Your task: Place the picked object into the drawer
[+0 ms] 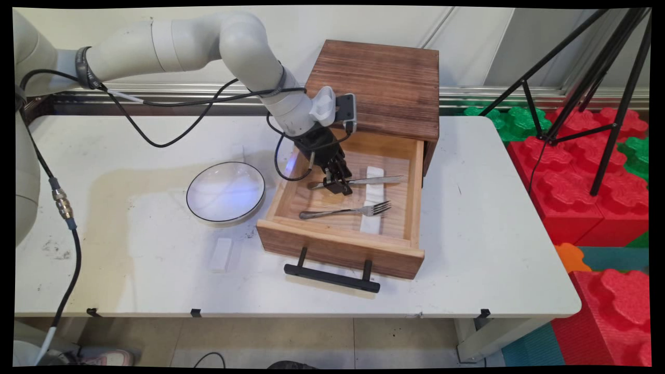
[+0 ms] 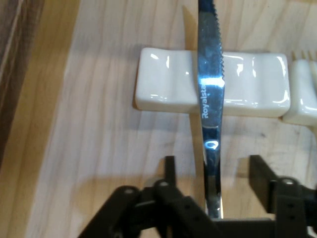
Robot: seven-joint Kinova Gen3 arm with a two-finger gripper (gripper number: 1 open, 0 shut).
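Pale wood lined the open drawer (image 1: 410, 182) at the centre of the main view, pulled forward out of a darker wooden box (image 1: 384, 88) that stood on the white tabletop (image 1: 493, 218). Inside the drawer the end effector (image 1: 337, 187) was lowered over the handle end of a table knife (image 1: 382, 179), whose long axis ran roughly left to right across the frame, blade toward the right and resting over a white ceramic cutlery rest (image 1: 375, 174). In the hand view the knife (image 2: 210, 99) ran straight up the middle of the picture from between the two black fingers (image 2: 170, 171), with its serrated blade crossing the white rest (image 2: 163, 82). The fingers stood apart, one on either side of the handle, with a gap visible on each side, so nothing was clamped. The knife therefore lay directly in line with the end effector, its handle in the opening and its blade pointing away. Lower in the drawer a fork (image 1: 348, 210) lay parallel to the knife, its tines on a second white rest (image 1: 371, 223). To the left of the drawer, on the tabletop, sat a shallow white plate with a dark rim (image 1: 208, 215), and below it lay a small white block (image 1: 222, 254).
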